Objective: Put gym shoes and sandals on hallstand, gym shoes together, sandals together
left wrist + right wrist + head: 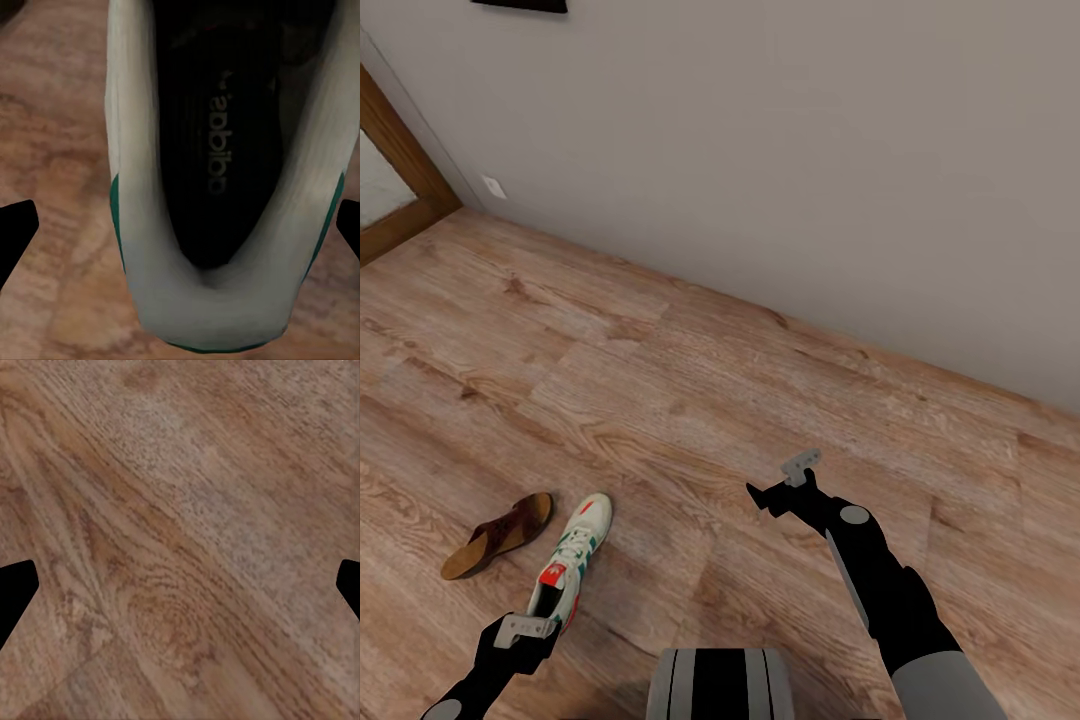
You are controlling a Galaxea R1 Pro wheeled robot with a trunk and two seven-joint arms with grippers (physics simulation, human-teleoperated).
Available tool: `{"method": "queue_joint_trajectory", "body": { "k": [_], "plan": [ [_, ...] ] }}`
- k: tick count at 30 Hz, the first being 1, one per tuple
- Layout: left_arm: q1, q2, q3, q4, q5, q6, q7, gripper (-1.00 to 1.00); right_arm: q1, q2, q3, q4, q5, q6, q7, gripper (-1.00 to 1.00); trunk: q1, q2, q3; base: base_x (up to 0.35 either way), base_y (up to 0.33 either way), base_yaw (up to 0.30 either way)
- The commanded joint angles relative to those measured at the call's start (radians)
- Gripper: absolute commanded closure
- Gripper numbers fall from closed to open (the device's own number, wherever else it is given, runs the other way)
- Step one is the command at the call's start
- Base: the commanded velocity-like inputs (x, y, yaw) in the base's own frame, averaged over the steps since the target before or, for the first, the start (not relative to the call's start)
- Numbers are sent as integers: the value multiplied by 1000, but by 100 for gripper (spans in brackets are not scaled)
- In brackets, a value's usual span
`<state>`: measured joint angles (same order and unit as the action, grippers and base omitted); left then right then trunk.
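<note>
Left gripper (180, 225): jaws spread wide, straddling the heel of one gym shoe (571, 565), not pinching.
Right gripper (785, 485): spread, empty, over bare corridor floor (180, 510).
Gym shoe: on the floor, toe toward 1 o'clock.
Sandal (498, 534): just beside, at the shoe's 10 o'clock.
Progress: judged early; nothing lifted, hallstand still to reach.

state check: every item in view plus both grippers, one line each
gym shoe: upright on the floor, heel toward the robot, not lifted
sandal: flat on the floor, beside the shoe, untouched
left gripper: open, fingers either side of the shoe's heel, not closed on it
right gripper: open, empty, above bare floor
</note>
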<state>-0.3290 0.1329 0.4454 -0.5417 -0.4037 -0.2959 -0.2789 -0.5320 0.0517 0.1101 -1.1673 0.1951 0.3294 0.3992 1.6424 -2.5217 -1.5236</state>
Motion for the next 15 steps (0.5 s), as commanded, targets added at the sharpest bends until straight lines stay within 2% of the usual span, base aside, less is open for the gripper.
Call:
{"method": "queue_joint_trajectory", "body": {
  "k": [1,15],
  "plan": [
    [-1,-1,8,0,-10,-6,-7,-100,0,0,-1,-2,10,3,6,-100,0,0,-1,35,0,0],
    [-1,-1,6,0,-10,-6,-1,-100,0,0,-1,-2,10,3,6,-100,0,0,-1,63,-42,0]
  ]
}}
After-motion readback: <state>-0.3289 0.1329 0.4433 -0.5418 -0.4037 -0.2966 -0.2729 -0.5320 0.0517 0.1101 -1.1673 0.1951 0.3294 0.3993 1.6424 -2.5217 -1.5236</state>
